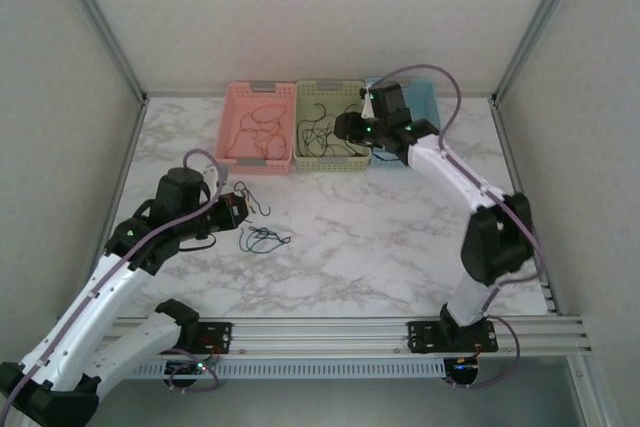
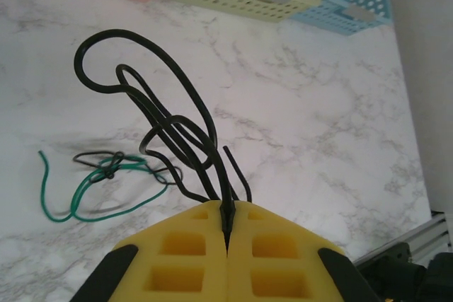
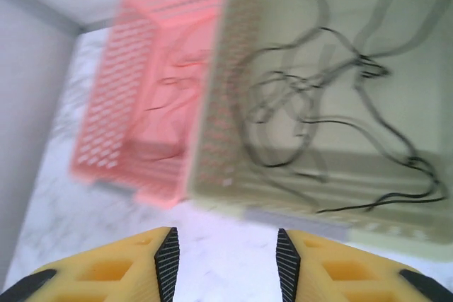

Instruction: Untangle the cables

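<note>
On a white marbled surface (image 1: 400, 237) enclosed by pale walls, two robot arms work with thin cables. At the left, the left claw (image 2: 226, 211) is pinched tight on a bundle of black cables (image 2: 173, 122), whose loops arch out from between its yellow fingers over the surface. Beside them, a green cable (image 2: 78, 199) lies loose on the surface, tangled with a thin dark wire (image 2: 106, 160). Along the far edge stand three perforated baskets side by side: a pink basket (image 1: 228, 122) on the left, a yellow-green basket (image 1: 325, 165) in the middle and a blue basket (image 1: 425, 102) on the right. Red-orange cables (image 1: 255, 132) lie in the pink basket, and more black wires (image 3: 318, 104) sprawl across the floor of the yellow-green one. The right claw (image 3: 226, 256) hovers at the near rim of the yellow-green basket, its jaws standing apart with nothing between them; its wrist view is blurred.
</note>
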